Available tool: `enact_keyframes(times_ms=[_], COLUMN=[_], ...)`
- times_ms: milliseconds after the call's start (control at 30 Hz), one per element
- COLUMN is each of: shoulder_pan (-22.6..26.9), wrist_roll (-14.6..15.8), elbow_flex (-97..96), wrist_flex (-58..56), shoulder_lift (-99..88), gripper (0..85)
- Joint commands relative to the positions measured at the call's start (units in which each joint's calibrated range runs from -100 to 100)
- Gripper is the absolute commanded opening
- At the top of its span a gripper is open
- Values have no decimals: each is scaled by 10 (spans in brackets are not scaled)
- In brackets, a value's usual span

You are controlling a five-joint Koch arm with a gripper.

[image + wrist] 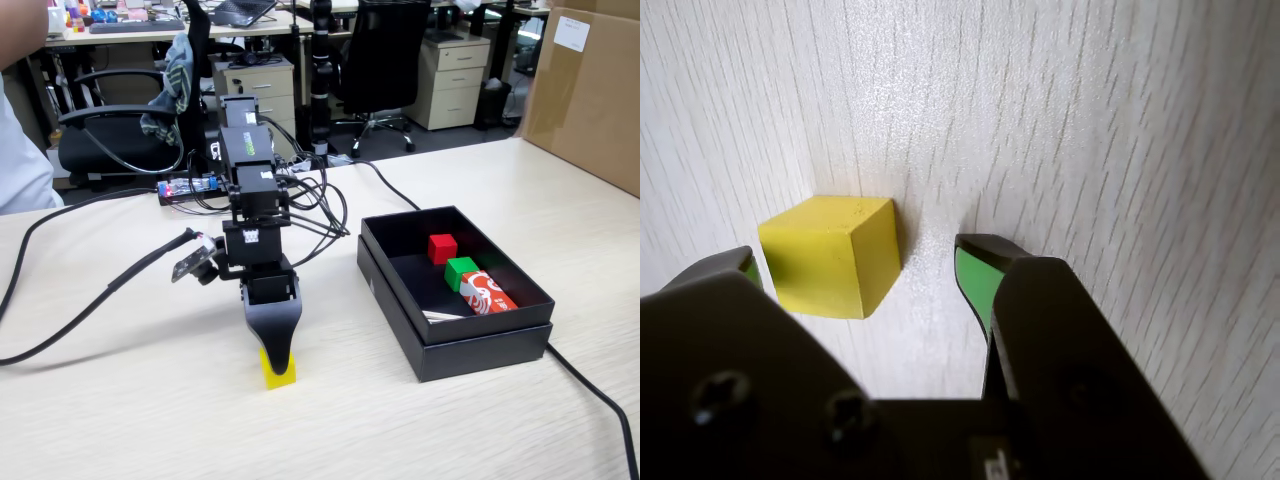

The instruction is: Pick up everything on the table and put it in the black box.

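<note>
Near the front edge of the pale wood-grain worktop (480,430): small bright yellow cube (830,255), between spread green-padded jaws of the black tool (855,270), untouched; shallow matte black cardboard box (480,345) well apart.

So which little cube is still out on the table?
The yellow cube, between the open gripper tips. The red cube and green cube sit inside the black box.
</note>
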Motion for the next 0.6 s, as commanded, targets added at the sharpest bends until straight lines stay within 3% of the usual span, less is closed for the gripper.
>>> enact_keyframes(times_ms=[0, 167, 333, 400, 567], shoulder_pan=[0, -1, -2, -2, -1], wrist_roll=[-6, -6, -6, -4, -3], elbow_flex=[39, 51, 52, 56, 50], wrist_flex=[-16, -16, -24, -25, -44], shoulder_lift=[-7, -1, 4, 4, -2], gripper=[314, 173, 138, 13, 9])
